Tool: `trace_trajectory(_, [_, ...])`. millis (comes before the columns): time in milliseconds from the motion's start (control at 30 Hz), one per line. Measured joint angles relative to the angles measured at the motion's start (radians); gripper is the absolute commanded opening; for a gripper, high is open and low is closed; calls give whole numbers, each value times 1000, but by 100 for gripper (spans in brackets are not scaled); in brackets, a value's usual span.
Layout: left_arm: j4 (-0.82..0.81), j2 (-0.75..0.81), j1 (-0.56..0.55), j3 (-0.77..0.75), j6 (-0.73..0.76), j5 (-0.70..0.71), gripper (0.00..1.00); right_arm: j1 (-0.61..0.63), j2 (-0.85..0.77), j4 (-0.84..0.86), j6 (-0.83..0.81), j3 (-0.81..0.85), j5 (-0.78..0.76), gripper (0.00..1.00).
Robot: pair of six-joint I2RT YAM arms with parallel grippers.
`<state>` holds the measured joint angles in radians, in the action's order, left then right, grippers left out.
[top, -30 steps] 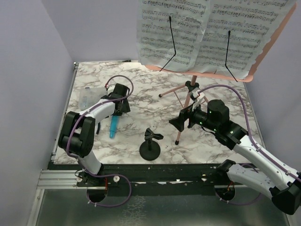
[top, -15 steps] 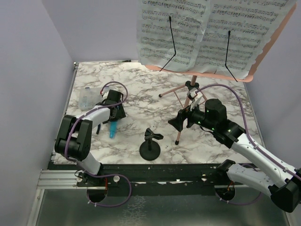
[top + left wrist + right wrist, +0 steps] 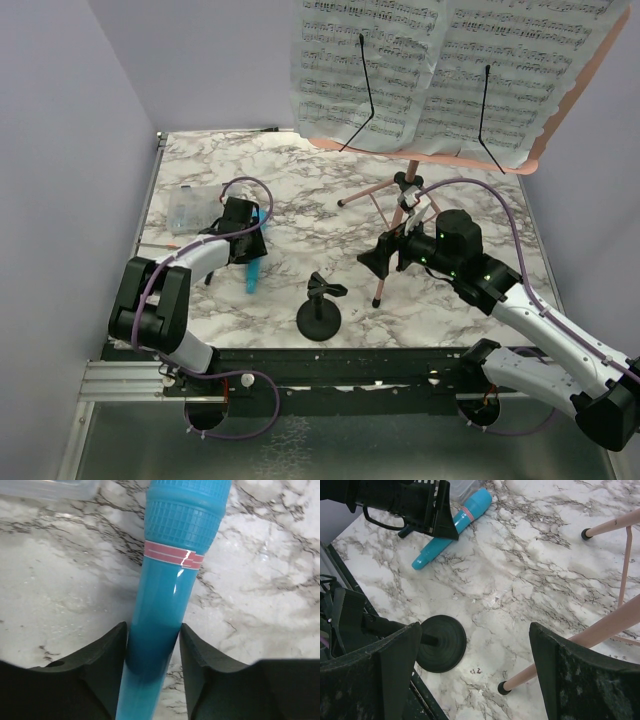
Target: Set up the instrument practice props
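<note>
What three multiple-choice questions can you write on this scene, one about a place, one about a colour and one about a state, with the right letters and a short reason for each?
1. Where is the black mic stand?
A) on the table, near the arms' bases
B) inside the clear box
C) on top of the sheet music

2. What colour is the band around the microphone?
A) green
B) pink
C) yellow

3. How is the left gripper set?
A) wide open in the air
B) shut on the music stand
C) closed on the microphone's handle

Answers:
1 A: the top view shows its round base on the marble by the arms' bases.
2 B: the left wrist view shows a pink band below the head.
3 C: its fingers lie against both sides of the handle.
</note>
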<state>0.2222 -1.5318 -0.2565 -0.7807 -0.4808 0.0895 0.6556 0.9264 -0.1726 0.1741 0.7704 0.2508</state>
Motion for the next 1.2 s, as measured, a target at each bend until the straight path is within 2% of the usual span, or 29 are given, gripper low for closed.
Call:
trace_trajectory(67, [-12,7,0,9,7,-42,32,0,0,3,0,0,0,93])
trace_trajectory(233, [-14,42,-1,31,19,-127,24,0,1,21,0,-2,0,93])
trace_trajectory(300, [-16,63,-1,31,22,-143,7,0,3,25,0,-2,0,93])
trace_trajectory(333, [-17,80,-1,31,22,-151,5,0,5,26,0,-2,0,93])
trace_trajectory(867, [-91,467,-1,31,-20,-188,0,0,-6,31,9,24,9,93])
trace_trajectory(1200, [-401,799,-1,126,-73,-394,0,0,-26,51,40,77,58,93])
